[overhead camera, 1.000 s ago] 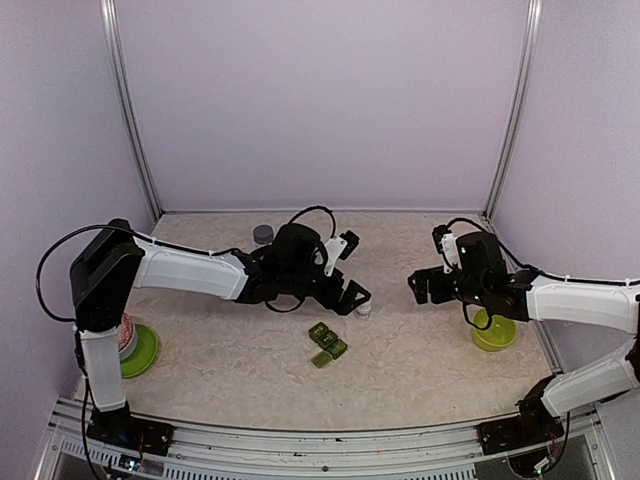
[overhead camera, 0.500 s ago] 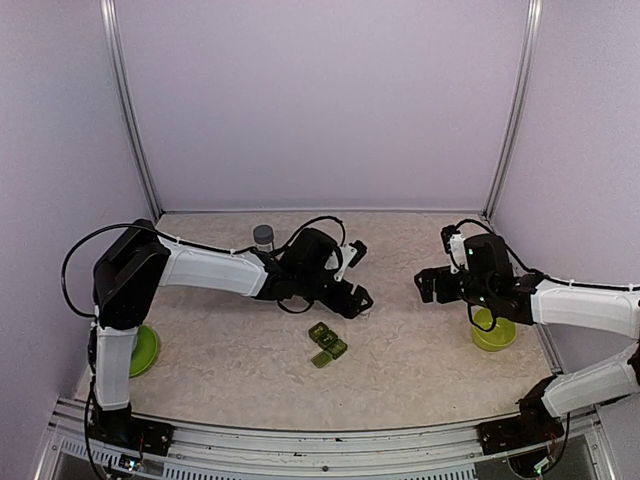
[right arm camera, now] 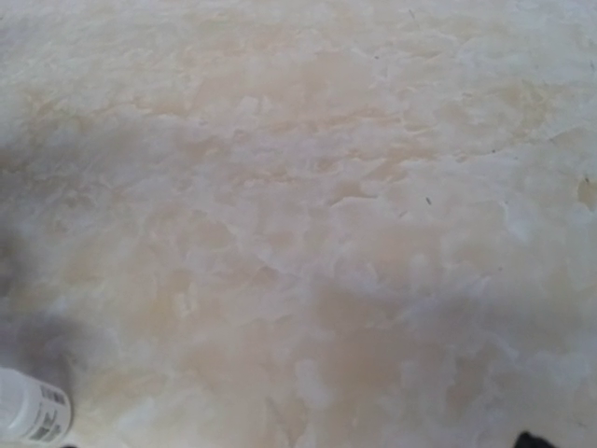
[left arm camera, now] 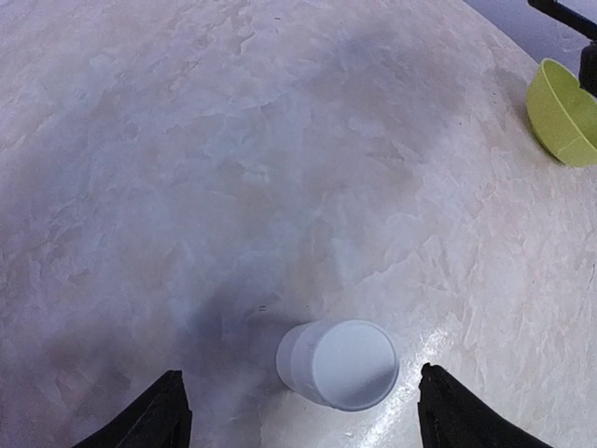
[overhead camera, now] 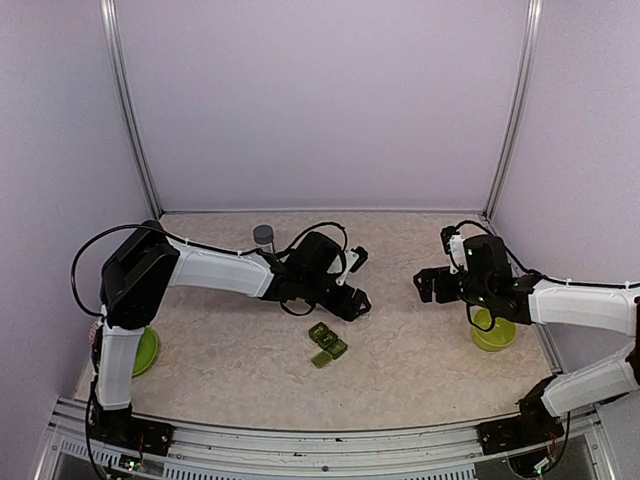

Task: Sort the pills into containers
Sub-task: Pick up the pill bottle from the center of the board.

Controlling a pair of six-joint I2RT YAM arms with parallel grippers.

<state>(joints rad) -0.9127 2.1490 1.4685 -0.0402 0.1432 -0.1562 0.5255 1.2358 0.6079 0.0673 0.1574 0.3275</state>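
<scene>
The dark olive-green pill box (overhead camera: pixel 327 344) lies on the table in front of the middle. A small white pill bottle (left arm camera: pixel 340 364) with a white cap stands between the fingers of my left gripper (left arm camera: pixel 298 392), which is open around it without touching. In the top view my left gripper (overhead camera: pixel 352 302) covers that bottle. My right gripper (overhead camera: pixel 425 285) hovers open and empty to the right of it. In the right wrist view only one dark fingertip (right arm camera: pixel 530 439) shows, and the bottle (right arm camera: pixel 33 411) is at the lower left. No loose pills show.
A grey-capped bottle (overhead camera: pixel 263 235) stands at the back behind my left arm. A round lime-green bowl (overhead camera: pixel 493 332) sits at the right under my right arm and also shows in the left wrist view (left arm camera: pixel 564 112). A green plate (overhead camera: pixel 146 350) lies at the far left.
My left arm has reached further right and down, bringing its open gripper over the white bottle, which it now hides from above. My right gripper has shifted slightly to the right.
</scene>
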